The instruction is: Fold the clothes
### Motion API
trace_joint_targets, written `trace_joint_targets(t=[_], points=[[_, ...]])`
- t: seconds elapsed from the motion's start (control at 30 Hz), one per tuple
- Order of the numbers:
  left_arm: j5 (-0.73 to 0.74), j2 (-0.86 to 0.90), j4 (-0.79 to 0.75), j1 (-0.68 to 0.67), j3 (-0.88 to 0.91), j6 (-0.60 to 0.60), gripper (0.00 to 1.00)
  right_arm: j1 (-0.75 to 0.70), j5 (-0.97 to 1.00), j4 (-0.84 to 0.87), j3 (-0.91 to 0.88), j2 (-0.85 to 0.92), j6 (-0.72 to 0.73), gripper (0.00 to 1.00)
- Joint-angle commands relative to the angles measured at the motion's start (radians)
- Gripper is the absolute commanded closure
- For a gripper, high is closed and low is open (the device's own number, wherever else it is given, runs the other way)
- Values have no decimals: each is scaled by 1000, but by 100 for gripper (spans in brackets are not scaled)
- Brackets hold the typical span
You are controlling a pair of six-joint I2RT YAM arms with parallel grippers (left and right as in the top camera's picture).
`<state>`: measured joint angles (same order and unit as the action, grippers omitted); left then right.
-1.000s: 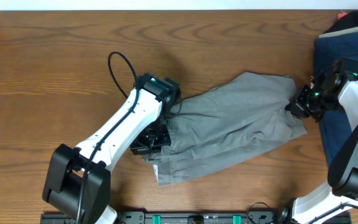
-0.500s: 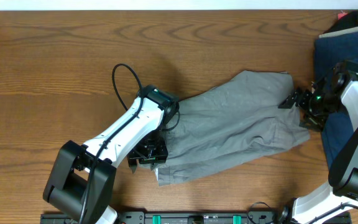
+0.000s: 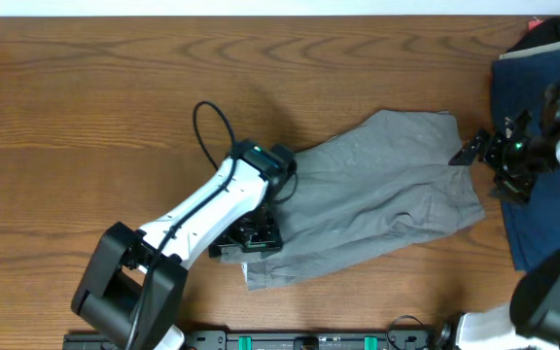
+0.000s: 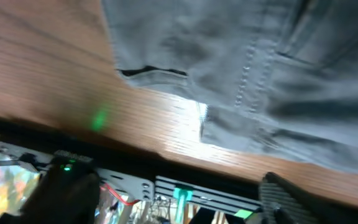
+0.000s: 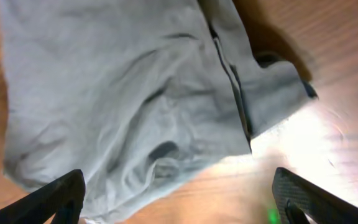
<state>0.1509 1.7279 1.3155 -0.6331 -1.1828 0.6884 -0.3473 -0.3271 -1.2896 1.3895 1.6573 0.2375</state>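
Since the earlier frames the right gripper has drawn back toward the right edge of the overhead frame, off the cloth it was touching. The left arm has shifted its gripper slightly rightward over the shorts.

The light grey shorts lie spread and rumpled on the wooden table, just right of the frame's centre. They slant from the lower middle up toward the upper right. Their right end sits close beside the dark blue garment that fills the upper right corner. A strip of bare wood shows between the two.

In the right wrist view the two fingers sit at the bottom corners, spread wide. Only cloth edge and wood lie between them, so this tool grips nothing. A seam and a small folded flap of the shorts show at the upper right of that view.

The left gripper hangs over the lower left end of the shorts, near the bottom centre of the overhead frame. Its wrist view is blurred. The dark shapes at the bottom left and bottom right appear to be its fingers, set far apart with the table's edge and a metal rail between them. It seems to hold nothing. Stitching and a pocket edge cross the top of that view, and a green glow reflects on the wood at the left. A black cable loops above the left arm.
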Motion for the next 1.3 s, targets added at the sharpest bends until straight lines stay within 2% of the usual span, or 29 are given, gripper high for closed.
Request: trace_joint_targets(t=[0.0, 0.17, 0.27, 0.4, 0.53, 0.57, 0.73, 0.87, 1.1, 1.27], points=[[-2, -13, -5, -8, 2, 24, 14, 21, 29, -5, -9, -85, -15, 3], [-5, -13, -34, -5, 2, 24, 14, 75, 38, 17, -115, -126, -5, 1], [-5, -13, -30, -5, 2, 24, 14, 78, 44, 109, -217, -126, 39, 1], [-5, -13, -5, -5, 2, 23, 14, 38, 70, 224, -338, -126, 130, 1], [-7, -13, 6, -5, 2, 20, 14, -22, 69, 295, -395, -126, 121, 2], [-10, -13, 6, -5, 2, 20, 14, -28, 69, 301, -402, -126, 121, 4], [-12, -13, -18, -5, 2, 21, 14, -18, 68, 356, -479, -126, 121, 28], [-12, -13, -24, -5, 2, 20, 14, -5, 47, 431, -545, -126, 121, 41], [-12, -13, -19, -5, 2, 20, 14, -5, 40, 473, -586, -126, 121, 41], [-12, -13, -19, -5, 2, 20, 14, -5, 47, 497, -586, -126, 121, 48]])
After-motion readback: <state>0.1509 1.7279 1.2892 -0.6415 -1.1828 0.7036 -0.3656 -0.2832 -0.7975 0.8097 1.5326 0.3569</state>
